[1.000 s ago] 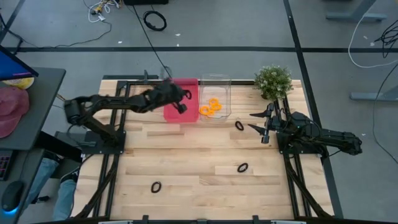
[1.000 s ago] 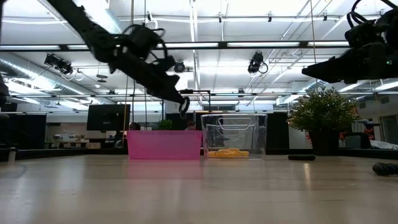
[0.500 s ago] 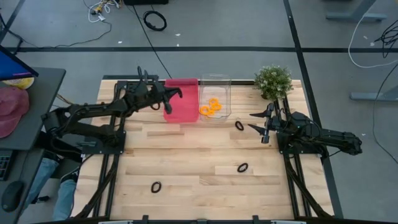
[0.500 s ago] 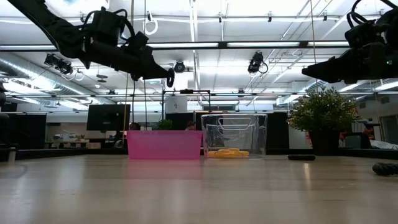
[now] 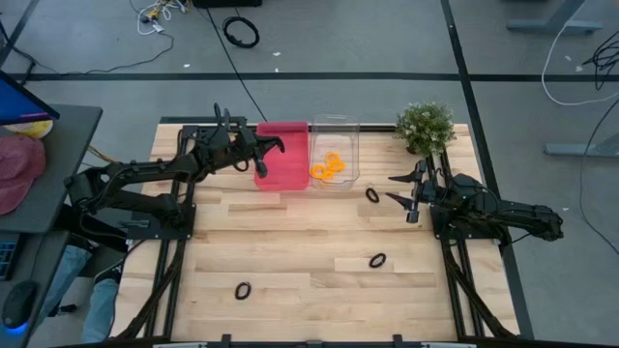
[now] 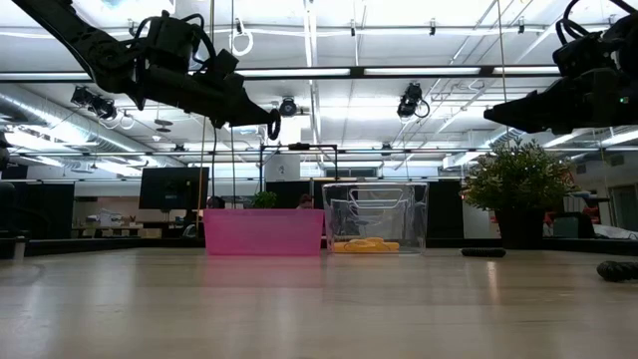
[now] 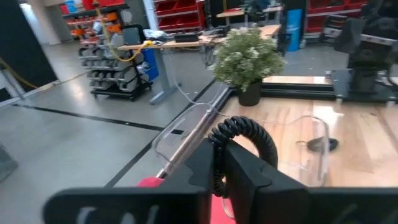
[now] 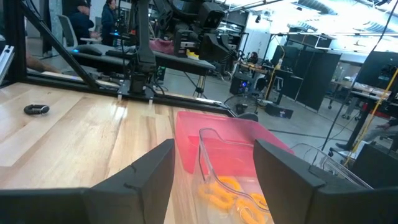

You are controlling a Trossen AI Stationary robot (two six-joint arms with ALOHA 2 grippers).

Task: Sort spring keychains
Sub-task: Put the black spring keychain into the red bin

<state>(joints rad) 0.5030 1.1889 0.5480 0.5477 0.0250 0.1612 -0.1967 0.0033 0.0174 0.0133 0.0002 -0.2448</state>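
Left fingers [image 7: 239, 171]: clenched on one black spring keychain [image 7: 244, 132], its coil curling up above the fingertips; the left gripper [image 5: 263, 148] hangs in the air at the near-left edge of the pink bin [image 5: 283, 155], well above the tabletop [image 5: 309, 242]. Just beyond the pink bin, touching it on the far side from these fingers, stands the clear bin [image 5: 334, 153] with orange spring keychains [image 5: 328, 165] lying in its bottom. Right fingers [image 8: 149, 171]: released, spread wide, grasping nothing; the right gripper [image 5: 402, 191] hovers beside the potted plant [image 5: 425, 126], pointed toward the two bins. One loose black keychain [image 5: 372, 195] lies on the tabletop just ahead of the right fingers, between them and the clear bin. A second [image 5: 377, 260] lies nearer the front edge, well apart from both grippers; a third [image 5: 242, 289] lies farther front and left.
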